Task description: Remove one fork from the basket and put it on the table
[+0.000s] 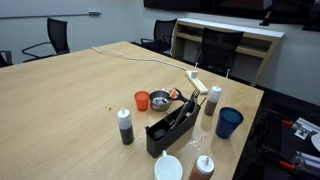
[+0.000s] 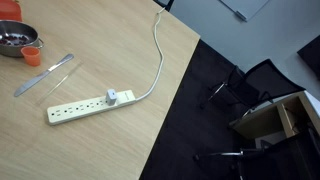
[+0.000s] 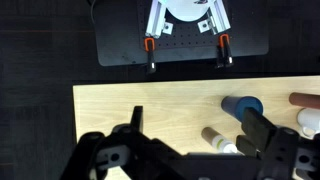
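Under the gripper, wrist view: bare light wood of the table [image 3: 130, 100], with the widest free surface on the side away from the cups.
Gripper [image 3: 192, 122]: jaws spread wide with nothing between them. Only the dark fingers [image 3: 135, 128] show clearly; the body is cut off by the lower frame edge.
Table edge, wrist view: runs straight across just beyond the fingertips, with the black robot mount [image 3: 180, 40] and dark floor past it.
Beside one finger: blue cup [image 3: 243, 105] just off its tip; white-capped bottle [image 3: 215, 137] partly covered by that finger.
Frame border, wrist view: red bottle [image 3: 306, 98] and white cup [image 3: 311, 120], both cut off.
Basket, wrist view: cannot be made out.
Basket [image 1: 170, 128], in an exterior view: stands on the table near the straight edge, between the dark bottle [image 1: 126, 125] and the blue cup. Its handle runs lengthwise; kitchen utensils stand up in it.
Open room, same view: a broad bare tabletop on the basket's far side.
Power strip [image 2: 85, 107], in an exterior view: lies flat near the table edge, and its cable [image 2: 160, 60] trails along the wood.
Pale slim utensil [image 2: 45, 75]: lies flat; it is a table knife.
Red cup [image 2: 32, 55] and steel bowl [image 2: 14, 40]: at the frame border, bowl cut off.
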Controlling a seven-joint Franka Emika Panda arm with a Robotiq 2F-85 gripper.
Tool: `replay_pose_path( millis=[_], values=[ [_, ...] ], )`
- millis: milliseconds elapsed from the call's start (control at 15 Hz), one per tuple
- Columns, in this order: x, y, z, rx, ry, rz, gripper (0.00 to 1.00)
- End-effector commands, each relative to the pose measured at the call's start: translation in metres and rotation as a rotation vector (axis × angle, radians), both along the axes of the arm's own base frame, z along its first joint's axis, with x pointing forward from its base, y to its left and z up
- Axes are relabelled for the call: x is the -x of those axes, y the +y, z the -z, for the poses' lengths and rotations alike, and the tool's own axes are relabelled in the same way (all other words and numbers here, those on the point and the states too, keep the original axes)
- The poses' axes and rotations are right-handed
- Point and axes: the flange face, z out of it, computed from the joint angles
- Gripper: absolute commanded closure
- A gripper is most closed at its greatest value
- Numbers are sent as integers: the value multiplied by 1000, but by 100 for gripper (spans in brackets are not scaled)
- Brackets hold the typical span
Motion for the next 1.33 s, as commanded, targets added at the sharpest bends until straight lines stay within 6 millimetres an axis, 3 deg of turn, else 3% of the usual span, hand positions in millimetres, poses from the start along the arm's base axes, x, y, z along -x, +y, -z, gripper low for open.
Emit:
replay_pose_path(
  millis=[0, 200, 467, 533, 667, 1267],
  values=[
    [0, 0, -1, 0, 1, 0, 0],
    [-9, 15, 9, -38, 12, -45, 0],
    [-20, 51, 28, -30, 66, -175, 0],
    [-19, 46, 25, -41, 56, -120, 0],
    [-22, 55, 30, -32, 72, -150, 0],
    [-29, 60, 32, -43, 69, -182, 0]
  ],
)
